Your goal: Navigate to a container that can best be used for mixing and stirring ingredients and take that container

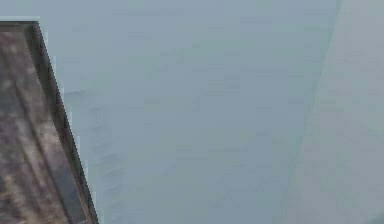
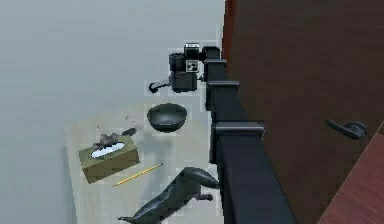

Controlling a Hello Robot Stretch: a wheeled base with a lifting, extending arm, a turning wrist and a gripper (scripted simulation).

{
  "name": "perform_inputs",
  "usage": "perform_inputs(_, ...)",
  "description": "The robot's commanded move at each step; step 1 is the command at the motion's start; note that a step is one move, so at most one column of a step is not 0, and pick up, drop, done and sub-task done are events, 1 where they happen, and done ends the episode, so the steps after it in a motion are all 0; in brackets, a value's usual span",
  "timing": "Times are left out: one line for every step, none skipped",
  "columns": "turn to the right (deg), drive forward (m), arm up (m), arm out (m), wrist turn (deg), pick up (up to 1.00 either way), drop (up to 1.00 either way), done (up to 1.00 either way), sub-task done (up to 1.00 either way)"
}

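A dark round bowl [image 2: 167, 117] sits at the far side of a pale tabletop [image 2: 150, 152] in the arm side view. My arm [image 2: 240, 150] rises as a dark bar along the table's right side. It ends at two white marker squares [image 2: 190, 58]. Left of them is the gripper [image 2: 157, 87], just above the bowl in the picture, with grey wall behind its fingers. I cannot tell whether it touches the bowl or holds anything.
On the table lie a tissue box [image 2: 110, 158], a yellow pencil [image 2: 138, 175], small grey items [image 2: 115, 133] and a dark animal figure [image 2: 170, 195]. A brown door [image 2: 300, 90] with a handle [image 2: 350, 128] stands at the right. In the forward view, a dark wooden surface [image 1: 30, 140] meets a grey wall [image 1: 200, 100].
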Motion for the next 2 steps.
perform_inputs(0.0,0.0,-0.14,0.0,0.0,0.0,0.0,0.0,0.0)
perform_inputs(0.0,0.0,0.0,0.0,0.0,1.0,0.0,0.0,0.0)
